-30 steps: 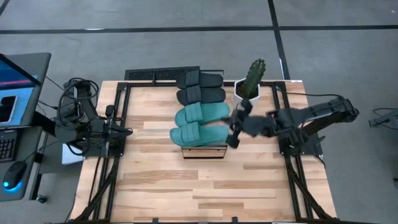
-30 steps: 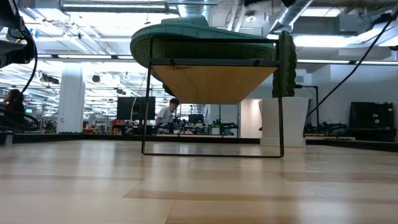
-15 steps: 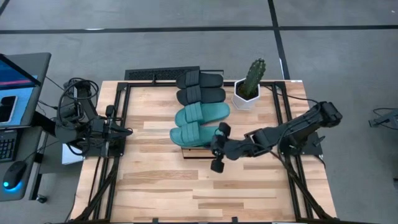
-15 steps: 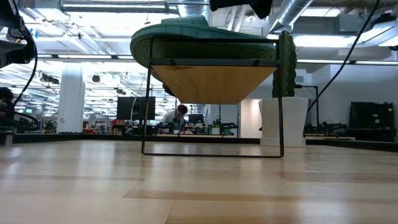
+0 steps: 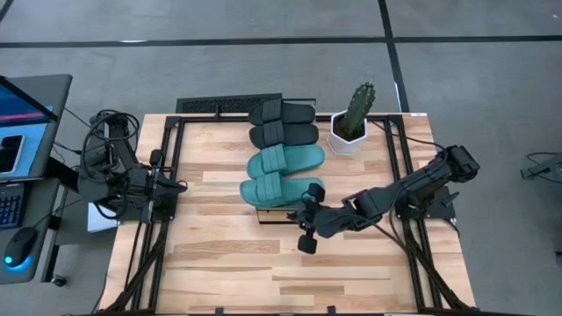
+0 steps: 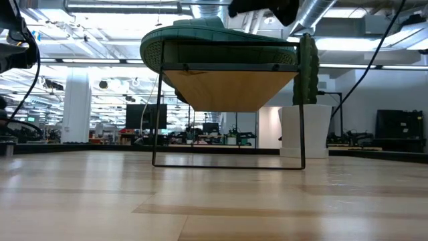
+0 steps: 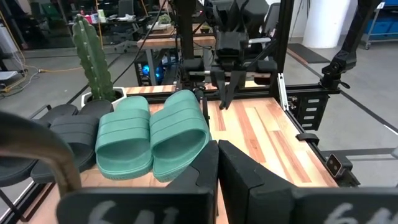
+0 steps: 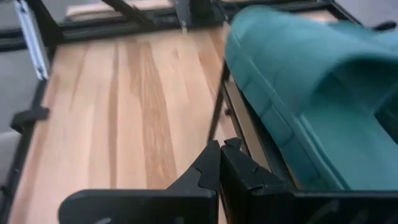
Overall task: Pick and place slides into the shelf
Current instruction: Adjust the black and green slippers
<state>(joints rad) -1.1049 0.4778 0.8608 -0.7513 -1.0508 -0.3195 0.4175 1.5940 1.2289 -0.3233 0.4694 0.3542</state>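
Note:
Four slides lie side by side across the shelf (image 5: 290, 214), soles down: two black (image 5: 283, 112) (image 5: 284, 135) at its far end, two teal (image 5: 286, 161) (image 5: 279, 189) at its near end. The left wrist view shows the teal pair (image 7: 152, 140) and a black slide (image 7: 68, 134). My right gripper (image 5: 303, 219) is shut and hovers above the table by the shelf's near right corner, just beside the nearest teal slide (image 8: 298, 93). It touches nothing. In the low view it shows at the top (image 6: 261, 7), above the slide (image 6: 214, 40). My left gripper (image 5: 180, 185) is shut and waits at the table's left edge.
A cactus in a white pot (image 5: 351, 123) stands on the table right of the black slides. Black frame rails (image 5: 171, 167) run along both table sides. A laptop and cables (image 5: 26, 114) sit left of the table. Bare wood (image 5: 263, 263) lies between the shelf and the near edge.
My right gripper has swung from beside the cactus and the far teal slide toward the table's near edge and somewhat left. It now stands at the shelf's near right corner. The slides have stayed where they were.

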